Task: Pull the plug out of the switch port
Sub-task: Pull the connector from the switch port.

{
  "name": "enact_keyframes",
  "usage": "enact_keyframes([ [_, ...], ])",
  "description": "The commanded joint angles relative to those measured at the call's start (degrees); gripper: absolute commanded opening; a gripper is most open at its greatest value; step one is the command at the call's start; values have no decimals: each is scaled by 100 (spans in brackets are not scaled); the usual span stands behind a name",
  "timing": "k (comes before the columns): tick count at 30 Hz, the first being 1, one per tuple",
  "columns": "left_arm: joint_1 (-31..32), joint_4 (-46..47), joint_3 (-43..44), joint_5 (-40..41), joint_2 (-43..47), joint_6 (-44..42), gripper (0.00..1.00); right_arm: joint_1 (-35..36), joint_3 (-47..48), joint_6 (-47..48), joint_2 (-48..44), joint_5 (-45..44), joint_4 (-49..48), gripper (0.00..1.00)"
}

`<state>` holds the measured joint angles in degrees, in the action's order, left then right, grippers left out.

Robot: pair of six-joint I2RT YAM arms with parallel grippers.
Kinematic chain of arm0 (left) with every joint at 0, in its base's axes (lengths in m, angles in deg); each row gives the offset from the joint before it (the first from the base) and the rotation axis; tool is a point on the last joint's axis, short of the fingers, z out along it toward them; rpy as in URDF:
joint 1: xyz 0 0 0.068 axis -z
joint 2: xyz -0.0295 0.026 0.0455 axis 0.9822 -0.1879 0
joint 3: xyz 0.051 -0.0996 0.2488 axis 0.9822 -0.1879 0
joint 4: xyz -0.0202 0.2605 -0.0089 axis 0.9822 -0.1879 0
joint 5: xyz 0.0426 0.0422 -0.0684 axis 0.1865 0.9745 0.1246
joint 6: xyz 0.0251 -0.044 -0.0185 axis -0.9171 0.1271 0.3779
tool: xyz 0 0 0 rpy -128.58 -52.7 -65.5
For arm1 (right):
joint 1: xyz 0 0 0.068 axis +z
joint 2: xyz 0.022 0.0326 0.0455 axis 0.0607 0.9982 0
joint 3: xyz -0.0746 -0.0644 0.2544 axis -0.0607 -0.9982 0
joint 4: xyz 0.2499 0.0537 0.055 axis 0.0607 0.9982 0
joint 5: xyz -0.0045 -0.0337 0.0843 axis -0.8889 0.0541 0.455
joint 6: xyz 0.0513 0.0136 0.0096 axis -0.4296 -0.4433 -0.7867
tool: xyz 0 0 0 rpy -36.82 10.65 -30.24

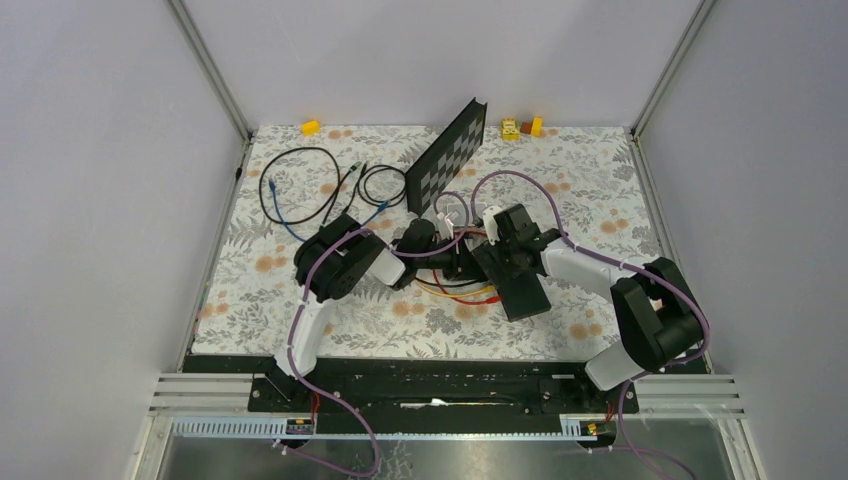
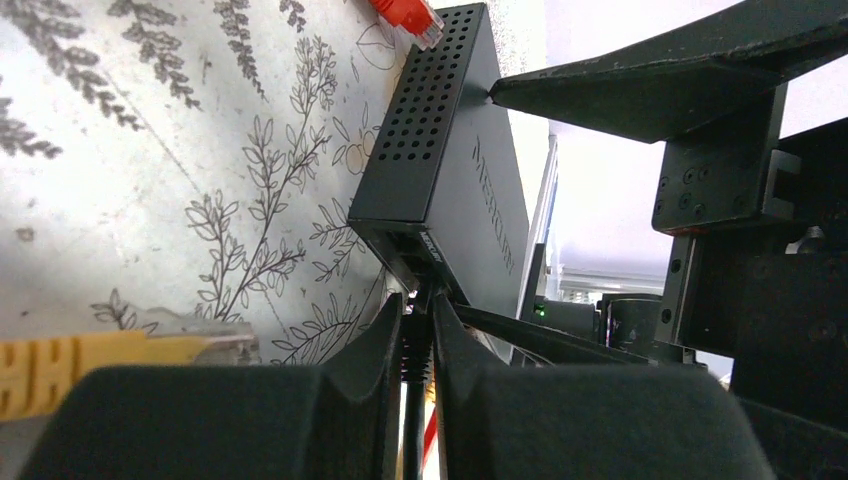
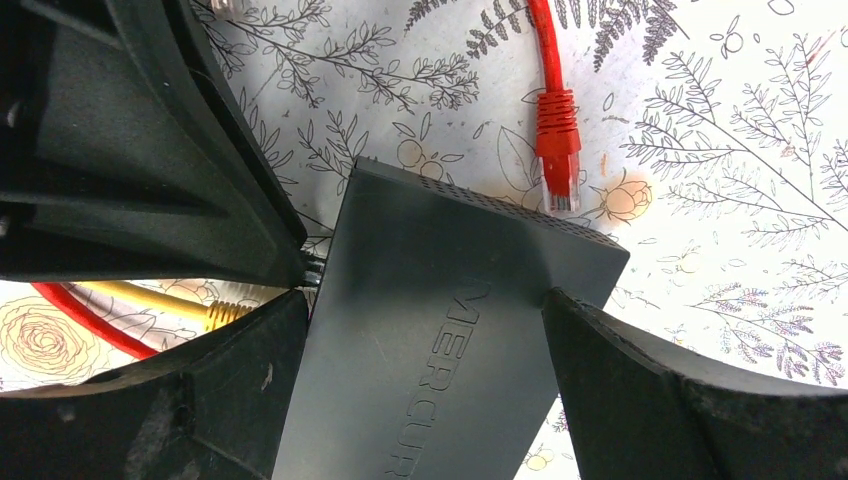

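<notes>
The switch (image 1: 522,285) is a flat matte black box lying on the flowered mat, with its socket edge facing left. My right gripper (image 3: 425,330) straddles the switch (image 3: 440,300), and its fingers (image 3: 250,370) press against both long sides. In the left wrist view the switch (image 2: 450,180) stands just ahead of my left gripper (image 2: 418,315). That gripper is shut on the black ribbed plug (image 2: 418,330), right at the socket edge. I cannot tell how deep the plug sits in the port. From above, the left gripper (image 1: 440,248) is immediately left of the switch.
A loose red cable plug (image 3: 557,150) lies by the switch's far corner. A yellow plug (image 3: 215,315) and a red cable lie under the left gripper. A checkered board (image 1: 447,155) leans at the back. Black and blue cables (image 1: 310,190) coil at the back left, and small yellow blocks (image 1: 520,127) sit by the rear wall.
</notes>
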<state>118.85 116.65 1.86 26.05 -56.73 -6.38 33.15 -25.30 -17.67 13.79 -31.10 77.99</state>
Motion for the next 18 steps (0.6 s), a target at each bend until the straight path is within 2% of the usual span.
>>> enact_keyframes([
  [1, -57, 584, -251, -143, -85, 379, 0, -122, 31, -4, 260, -888, 173, 92],
  [6, -62, 484, -226, -105, -38, 353, 0, -212, 60, -29, 327, -654, 224, 92],
  [18, -68, -502, 121, -22, 95, -504, 0, -266, 49, 186, 60, 97, 254, 91],
])
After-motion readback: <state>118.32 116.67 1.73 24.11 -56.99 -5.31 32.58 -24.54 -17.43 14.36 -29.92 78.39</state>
